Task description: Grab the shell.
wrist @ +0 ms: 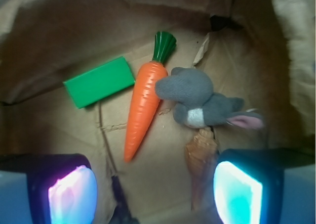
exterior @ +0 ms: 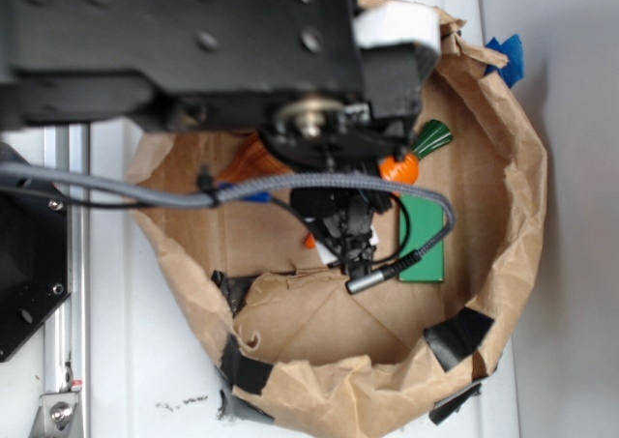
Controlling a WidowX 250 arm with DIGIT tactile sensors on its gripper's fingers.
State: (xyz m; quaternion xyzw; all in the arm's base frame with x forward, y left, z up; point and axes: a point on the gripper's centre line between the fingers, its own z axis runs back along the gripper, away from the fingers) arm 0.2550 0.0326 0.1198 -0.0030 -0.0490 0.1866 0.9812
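Observation:
In the wrist view the shell [wrist: 200, 157] lies on the brown paper floor, ribbed and orange-tan, its point towards the camera. Its wide end is tucked under a grey plush mouse [wrist: 202, 103]. My gripper [wrist: 154, 192] is open above the floor. The shell sits just inside the right pad [wrist: 237, 192], and the left pad [wrist: 71, 194] is far from it. Nothing is between the pads but bare paper, a dark strip, a carrot's tip and the shell's narrow end. In the exterior view my gripper [exterior: 350, 240] hangs low inside the bag, and the arm hides part of the shell.
A bright orange toy carrot [wrist: 143, 108] with a green top lies left of the mouse, and a green block [wrist: 98, 81] lies further left. Crumpled walls of the paper bag [exterior: 513, 196] ring everything. A cable [exterior: 290, 185] crosses in front of the arm.

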